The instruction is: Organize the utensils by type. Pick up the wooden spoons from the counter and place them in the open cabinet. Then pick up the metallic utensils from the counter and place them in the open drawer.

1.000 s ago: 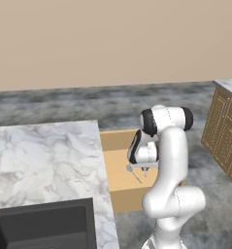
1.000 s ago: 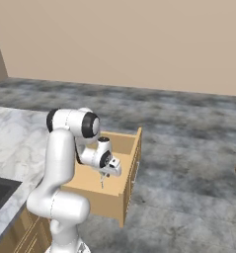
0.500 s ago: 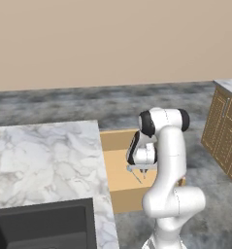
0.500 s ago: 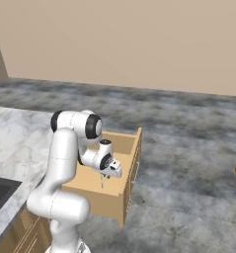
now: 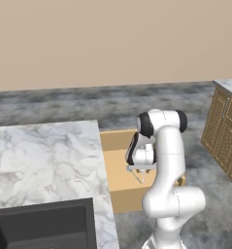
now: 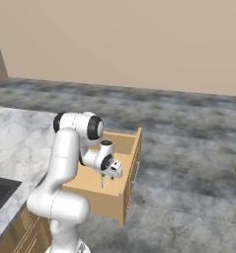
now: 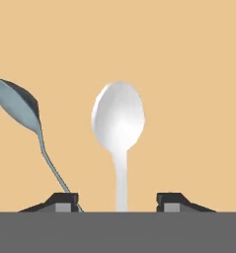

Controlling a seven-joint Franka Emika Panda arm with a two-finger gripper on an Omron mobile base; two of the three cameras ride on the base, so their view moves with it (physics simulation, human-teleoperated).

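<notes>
The claw (image 7: 117,200) hangs low inside the open drawer (image 5: 118,141), pointing down at its tan bottom. Its 2 fingertips (image 7: 65,199) stand apart, and the whitish spoon (image 7: 118,123) lies between them with free space on both sides of its handle, so nothing is clamped. The bluish spoon (image 7: 21,111) lies just beside it on the drawer bottom, and its thin handle runs toward 1 fingertip. In the left base view the claw (image 5: 139,170) is above the drawer, next to the marbled counter (image 5: 44,160).
</notes>
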